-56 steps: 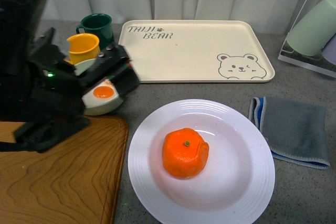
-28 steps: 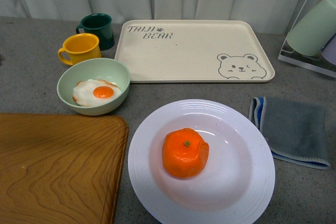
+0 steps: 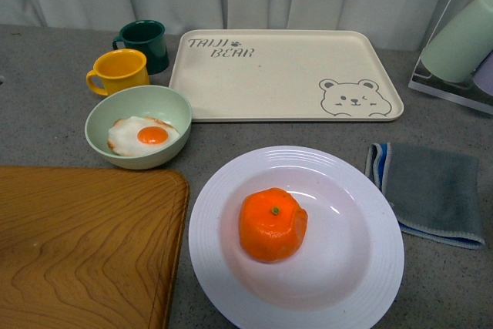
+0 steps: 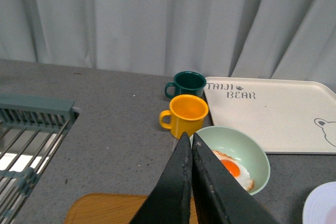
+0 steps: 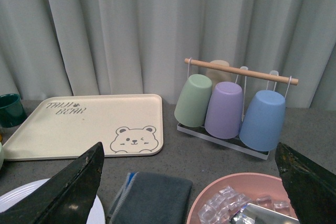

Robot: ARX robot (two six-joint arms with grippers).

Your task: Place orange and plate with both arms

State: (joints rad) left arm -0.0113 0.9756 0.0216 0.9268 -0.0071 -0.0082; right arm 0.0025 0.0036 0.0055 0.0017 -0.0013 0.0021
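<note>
The orange (image 3: pixel 272 223) sits in the middle of the large white plate (image 3: pixel 362 267) on the grey counter at the front. Neither arm shows in the front view. In the left wrist view my left gripper (image 4: pixel 190 139) is shut and empty, raised above the wooden board's edge, with the green bowl (image 4: pixel 252 148) just beyond its tips; a sliver of the plate (image 4: pixel 321 205) shows at the corner. In the right wrist view my right gripper (image 5: pixel 191 153) is open wide and empty, high above the grey cloth (image 5: pixel 152 195); a plate edge (image 5: pixel 16 195) shows.
A pale green bowl with a fried egg (image 3: pixel 139 136), a yellow mug (image 3: pixel 119 71) and a dark green mug (image 3: pixel 144 38) stand at the left. The cream bear tray (image 3: pixel 285 75) lies behind, a wooden board (image 3: pixel 85 244) front left, a cup rack (image 5: pixel 231 108) and a pink bowl of ice (image 5: pixel 236 203) right.
Earlier my left arm was over the green bowl at the left of the front view; it has since pulled back out of that view. The orange and plate have stayed put.
</note>
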